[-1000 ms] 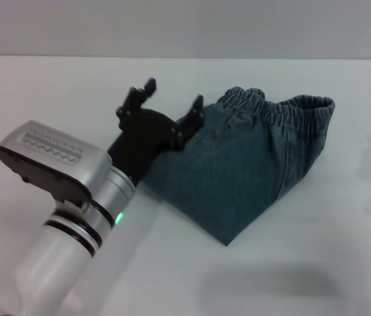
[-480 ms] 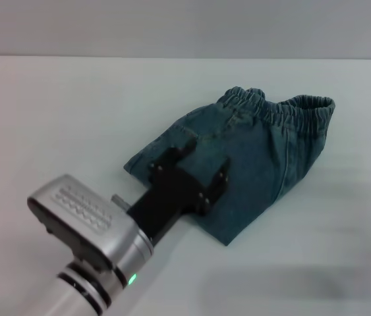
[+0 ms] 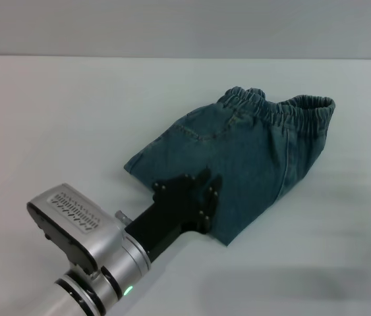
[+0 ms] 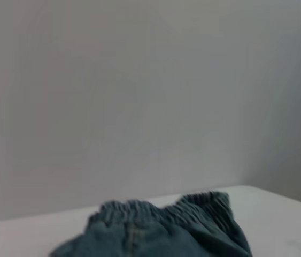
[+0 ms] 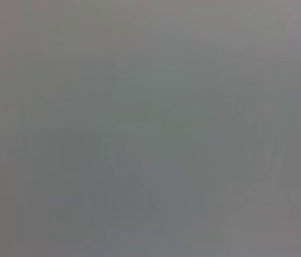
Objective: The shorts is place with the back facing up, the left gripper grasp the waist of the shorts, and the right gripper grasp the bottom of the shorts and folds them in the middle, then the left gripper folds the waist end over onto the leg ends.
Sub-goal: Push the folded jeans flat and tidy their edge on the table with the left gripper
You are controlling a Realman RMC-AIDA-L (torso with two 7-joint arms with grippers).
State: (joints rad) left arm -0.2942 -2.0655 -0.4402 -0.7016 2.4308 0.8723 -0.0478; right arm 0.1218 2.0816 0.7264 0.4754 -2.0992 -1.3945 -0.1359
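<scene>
In the lower left of the head view, the left gripper point(image 3: 203, 191) reaches from its silver arm toward the centre, and its black fingers point(image 3: 213, 191) lie over the near lower edge of the shorts point(image 3: 251, 158). The fingers stand only a little apart; whether they pinch the denim or just rest above it, I cannot tell. There is one pair of shorts, folded into a compact shape in the middle of the frame, on the white table point(image 3: 53, 118). The waist of the shorts point(image 3: 284, 108) is the ruffled elastic band at the far edge, in the upper right of the garment, well apart from the gripper. Only one gripper is visible; the right gripper does not appear in any view, and the right wrist view shows only plain grey. In the left wrist view the same denim sits low in the frame with the ruffled band on top, before a plain grey wall point(image 4: 139, 80).
</scene>
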